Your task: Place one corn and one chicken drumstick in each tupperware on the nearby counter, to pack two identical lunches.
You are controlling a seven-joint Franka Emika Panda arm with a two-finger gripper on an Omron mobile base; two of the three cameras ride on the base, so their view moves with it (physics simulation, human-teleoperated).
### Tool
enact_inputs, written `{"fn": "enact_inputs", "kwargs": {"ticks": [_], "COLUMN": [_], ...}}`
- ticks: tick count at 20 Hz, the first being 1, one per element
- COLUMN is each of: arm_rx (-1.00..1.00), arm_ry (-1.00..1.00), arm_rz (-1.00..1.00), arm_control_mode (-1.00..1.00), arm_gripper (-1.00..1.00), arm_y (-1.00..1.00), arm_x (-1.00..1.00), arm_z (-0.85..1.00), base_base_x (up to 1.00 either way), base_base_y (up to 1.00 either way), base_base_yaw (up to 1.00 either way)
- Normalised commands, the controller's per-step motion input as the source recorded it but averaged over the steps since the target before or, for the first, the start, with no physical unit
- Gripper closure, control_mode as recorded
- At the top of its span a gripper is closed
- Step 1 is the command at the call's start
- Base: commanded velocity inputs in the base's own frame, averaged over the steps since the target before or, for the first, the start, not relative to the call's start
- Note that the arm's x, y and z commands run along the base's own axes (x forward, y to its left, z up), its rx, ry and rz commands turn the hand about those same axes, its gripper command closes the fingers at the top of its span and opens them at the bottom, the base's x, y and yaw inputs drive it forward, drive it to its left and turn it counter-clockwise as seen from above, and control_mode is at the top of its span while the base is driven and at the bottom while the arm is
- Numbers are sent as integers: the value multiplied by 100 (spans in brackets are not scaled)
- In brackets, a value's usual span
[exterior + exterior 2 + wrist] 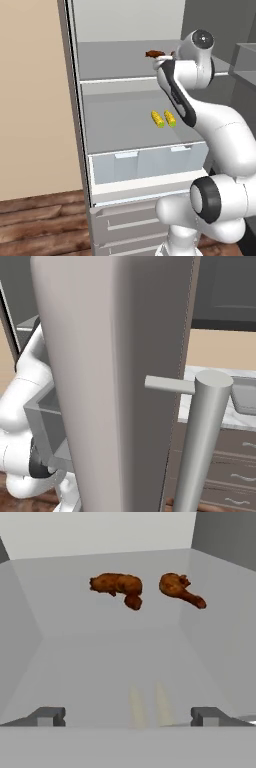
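Two brown chicken drumsticks lie side by side at the back of the upper fridge shelf. My gripper hovers over the front of that shelf, short of them, open wide with nothing between its fingertips. One drumstick shows just left of my hand. Two yellow corn cobs rest on the shelf below. The marble counter runs behind the fridge door. A grey rimmed tray shape on it is cut by the frame edge; I cannot tell if it is a tupperware.
The open fridge door with its thick bar handle stands close on my right. Fridge side walls hem in the shelf. A crisper drawer sits under the corn shelf. Grey drawers are below the counter.
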Motion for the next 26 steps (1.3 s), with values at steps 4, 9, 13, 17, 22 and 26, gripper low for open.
{"fn": "enact_inputs", "kwargs": {"ticks": [4, 9, 13, 17, 22, 26], "arm_rx": [0, 0, 0, 0, 0, 0], "arm_ry": [0, 0, 0, 0, 0, 0], "arm_rz": [0, 0, -1, -4, -4, -2], "arm_control_mode": [-100, -100, -100, -100, -100, -100], "arm_gripper": [-100, -100, -100, -100, -100, -100], "arm_y": [0, 0, -1, -10, -9, 0], "arm_x": [47, 44, 38, 33, 32, 21], "arm_z": [-3, 0, 0, 0, 0, 12], "base_base_x": [0, 0, 0, 0, 0, 0], "base_base_y": [0, 0, 0, 0, 0, 0], "base_base_yaw": [0, 0, 0, 0, 0, 0]}}
